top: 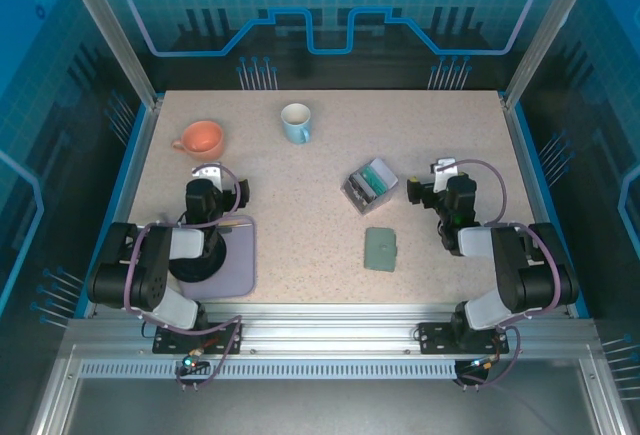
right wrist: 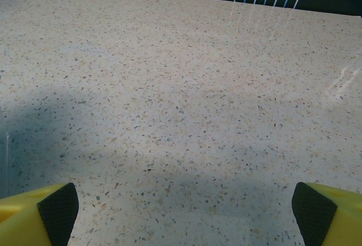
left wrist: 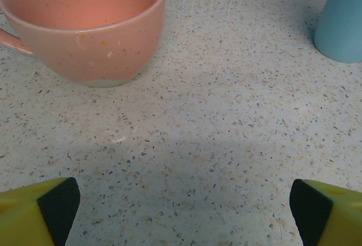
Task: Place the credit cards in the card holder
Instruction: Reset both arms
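Right of centre, a clear box (top: 351, 194) holds credit cards (top: 376, 173); left tool (left wrist: 184, 207) and right tool (right wrist: 184, 209) gape apart.

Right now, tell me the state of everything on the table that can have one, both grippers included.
Speckled pink ceramic cup: upright, looks empty.
Light blue ceramic mug: upright, mouth up.
Small clear rectangular box: open-topped, cards inside.
Thin plastic credit cards: in the box, none in the holder.
Sage-green folding card holder: closed, lying flat.
Left gripper: open, holding nothing.
Right gripper: open, holding nothing.
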